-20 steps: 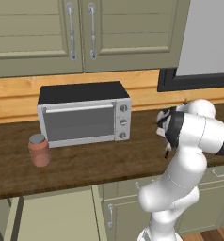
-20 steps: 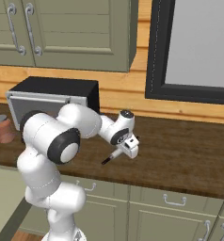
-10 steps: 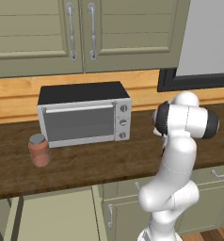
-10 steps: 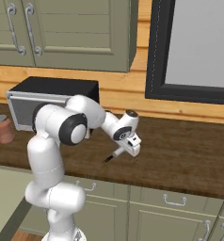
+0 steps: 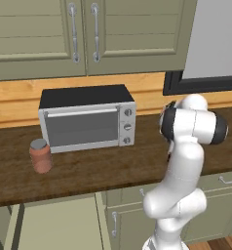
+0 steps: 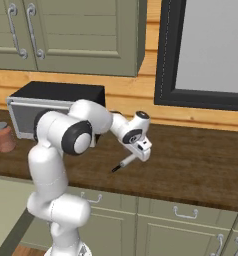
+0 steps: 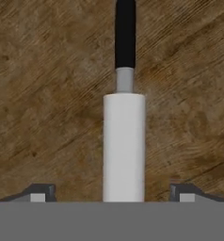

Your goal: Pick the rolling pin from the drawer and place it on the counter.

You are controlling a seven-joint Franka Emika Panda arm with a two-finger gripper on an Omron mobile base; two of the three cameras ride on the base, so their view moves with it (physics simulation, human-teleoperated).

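Two fingertips (image 7: 42, 192) stand apart at the bottom of the hand view, one on each side of the pin (image 7: 124, 146), with a gap between each tip and the white barrel, so we read the gripper (image 7: 113, 194) as open and not clamping anything. The pin runs straight up that view from between the tips, its black handle (image 7: 125, 33) at the far end, and the dark wood of the counter (image 7: 48, 94) lies all around it. We cannot tell from this view whether the pin touches the wood.

In the right base view we see the gripper (image 6: 141, 151) low over the counter (image 6: 201, 165), to the right of the oven (image 6: 51, 107). The pin (image 6: 125, 162) slants out below the hand toward the counter's front edge, its black tip lowest.

In the left base view our own arm covers the hand. The oven (image 5: 86, 119) sits at the back of the counter (image 5: 103, 168), and a small brown jar (image 5: 40, 156) with a grey lid stands just left of it. Below the counter's front edge, at lower left, the drawer (image 5: 54, 227) stands pulled out. Green cabinets (image 5: 88, 34) hang above.
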